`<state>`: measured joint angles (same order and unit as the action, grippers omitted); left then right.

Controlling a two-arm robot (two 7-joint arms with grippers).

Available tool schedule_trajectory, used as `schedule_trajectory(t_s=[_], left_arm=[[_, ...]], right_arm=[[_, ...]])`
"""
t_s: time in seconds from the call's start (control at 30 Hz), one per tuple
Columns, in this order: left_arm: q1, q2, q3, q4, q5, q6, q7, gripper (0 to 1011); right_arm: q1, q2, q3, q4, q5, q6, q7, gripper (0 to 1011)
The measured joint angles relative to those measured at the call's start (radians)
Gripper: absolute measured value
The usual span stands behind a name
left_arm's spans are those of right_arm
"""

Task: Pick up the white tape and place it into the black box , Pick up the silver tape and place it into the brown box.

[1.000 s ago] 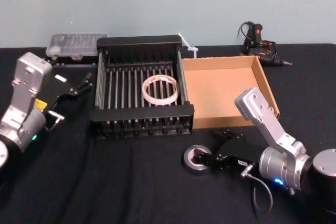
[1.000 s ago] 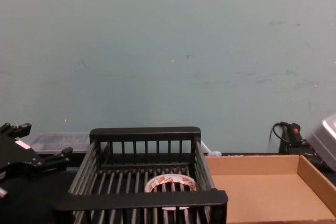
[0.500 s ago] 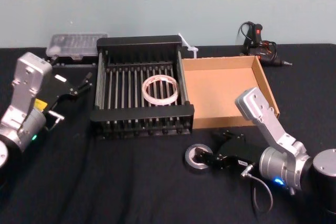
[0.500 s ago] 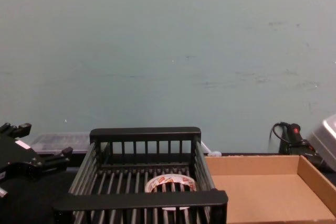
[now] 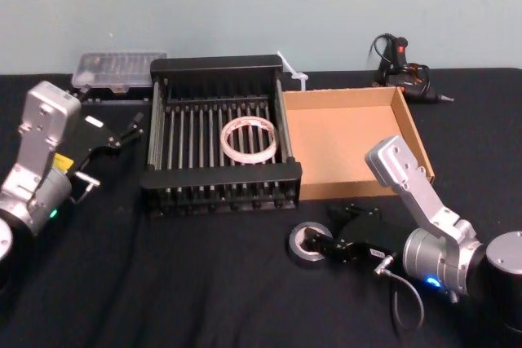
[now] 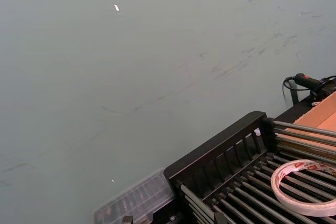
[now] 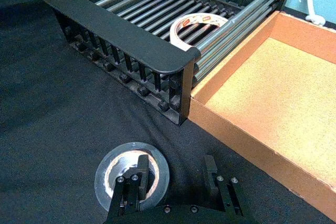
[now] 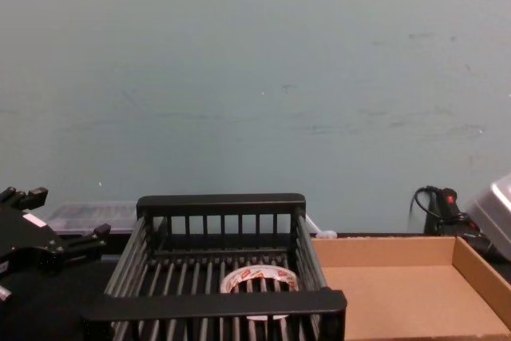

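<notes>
Silver tape point(image 7: 131, 176) flat on the black cloth, near the brown box point(image 5: 347, 143)

The right gripper point(image 7: 173, 174) straddles its wall, jaws spread, one finger point(image 7: 140, 167) in the core; white tape point(image 5: 249, 138) lies in the black box point(image 5: 220, 175); left gripper point(image 5: 122, 130) hangs open, far left.

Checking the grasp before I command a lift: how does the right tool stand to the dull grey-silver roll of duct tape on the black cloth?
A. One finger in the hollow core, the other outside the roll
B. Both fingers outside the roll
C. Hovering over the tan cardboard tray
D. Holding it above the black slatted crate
A. In the right wrist view the right tool is open, one finger inside the core of the dull grey-silver roll of duct tape, the other beside it.
</notes>
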<state>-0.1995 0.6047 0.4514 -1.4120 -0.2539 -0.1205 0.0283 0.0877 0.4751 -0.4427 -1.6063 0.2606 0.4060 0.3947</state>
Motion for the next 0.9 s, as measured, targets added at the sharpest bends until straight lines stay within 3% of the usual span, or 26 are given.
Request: schedule_trajectory(t_s=[0.77, 0.9], left_arm=[[0.0, 0.0, 0.0, 0.0, 0.0, 0.0, 0.0, 1001], [0.0, 0.0, 0.0, 0.0, 0.0, 0.0, 0.0, 1001]], right_arm=[[-0.002, -0.002, -0.001, 0.001, -0.006, -0.015, 0.011, 496], [-0.002, -0.002, -0.001, 0.001, -0.006, -0.018, 0.014, 433]])
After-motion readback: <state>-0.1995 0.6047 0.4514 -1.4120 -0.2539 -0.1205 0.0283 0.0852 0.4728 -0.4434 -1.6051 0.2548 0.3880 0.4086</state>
